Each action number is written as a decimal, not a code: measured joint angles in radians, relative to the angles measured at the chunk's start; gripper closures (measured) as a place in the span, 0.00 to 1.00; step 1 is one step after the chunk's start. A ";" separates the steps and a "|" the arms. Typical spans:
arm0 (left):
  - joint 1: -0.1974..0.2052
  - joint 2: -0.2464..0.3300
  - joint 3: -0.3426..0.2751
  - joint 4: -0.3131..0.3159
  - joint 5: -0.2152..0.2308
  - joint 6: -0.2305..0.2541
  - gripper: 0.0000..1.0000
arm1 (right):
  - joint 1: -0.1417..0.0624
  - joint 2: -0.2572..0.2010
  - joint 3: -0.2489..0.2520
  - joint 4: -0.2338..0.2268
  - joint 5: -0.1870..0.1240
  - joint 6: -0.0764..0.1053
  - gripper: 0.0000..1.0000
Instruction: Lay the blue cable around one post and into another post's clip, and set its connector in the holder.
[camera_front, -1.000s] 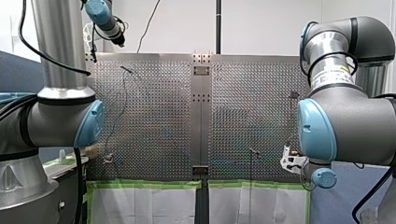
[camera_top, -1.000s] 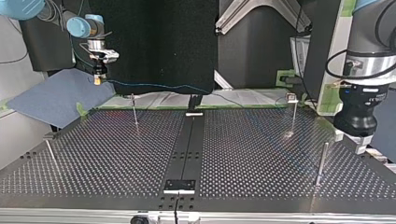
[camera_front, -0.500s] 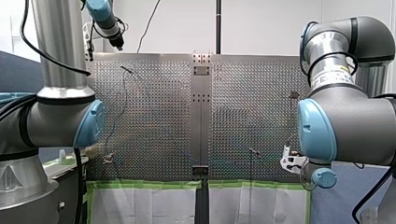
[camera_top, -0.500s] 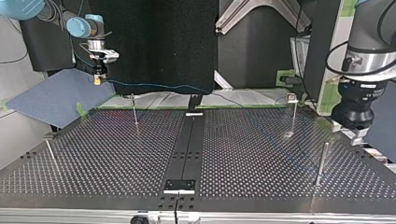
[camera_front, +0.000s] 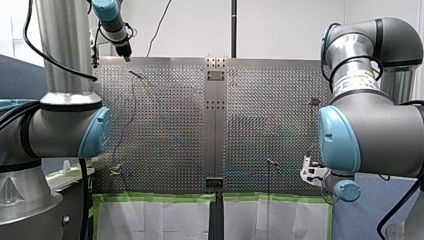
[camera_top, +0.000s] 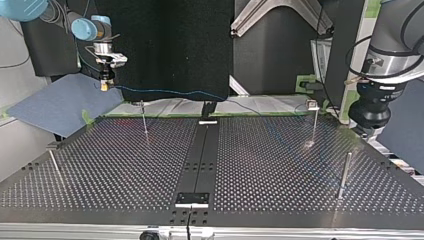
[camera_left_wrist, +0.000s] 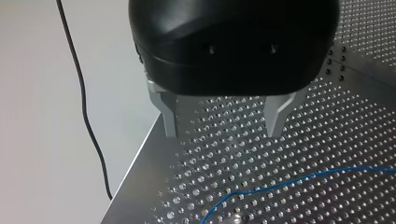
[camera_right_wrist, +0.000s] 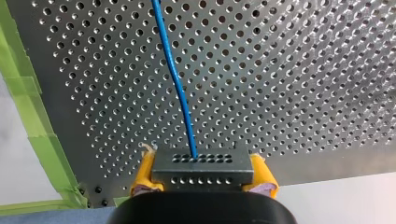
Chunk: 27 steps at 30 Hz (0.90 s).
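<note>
- Yellow pads (camera_right_wrist: 142, 177) of my right arm's two-finger gripper (camera_right_wrist: 201, 176) press in on both short ends of the dark grey rectangular connector block (camera_right_wrist: 201, 169). Its hole-dotted face points outward. I judge this end-on hold is meant to leave the block's body free to drop into a holder.
- From the middle of that face the thin blue cable (camera_right_wrist: 180, 88) runs straight ahead over the perforated metal table (camera_right_wrist: 289, 93), beside the corner edged with green tape (camera_right_wrist: 28, 107).
- In the top view the connector hangs in the air beyond the table's far edge at the view's left, not yet in any holder. The cable (camera_top: 165, 92) stretches from it in a shallow raised line toward the slim metal post with a small clip on top (camera_top: 314, 125). Whether it sits in that clip is too small to tell.
- My left arm's black gripper (camera_left_wrist: 222, 119) hovers over another corner of the table, its bare metal fingers (camera_left_wrist: 169, 114) spread apart and empty. A curve of the cable lies on the plate just ahead, so the gripper looks placed to guide that slack.
- The cable reads as slender, limp and evenly blue.
</note>
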 joint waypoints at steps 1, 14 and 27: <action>0.000 0.000 0.000 -0.002 -0.003 0.000 0.10 | 0.000 0.000 0.000 0.000 0.000 0.000 1.00; -0.001 -0.001 0.000 -0.035 -0.079 0.011 0.10 | 0.000 0.000 0.000 0.001 0.000 0.000 1.00; -0.001 -0.001 0.000 -0.052 -0.107 0.022 0.10 | 0.003 0.000 0.000 0.003 -0.001 0.000 1.00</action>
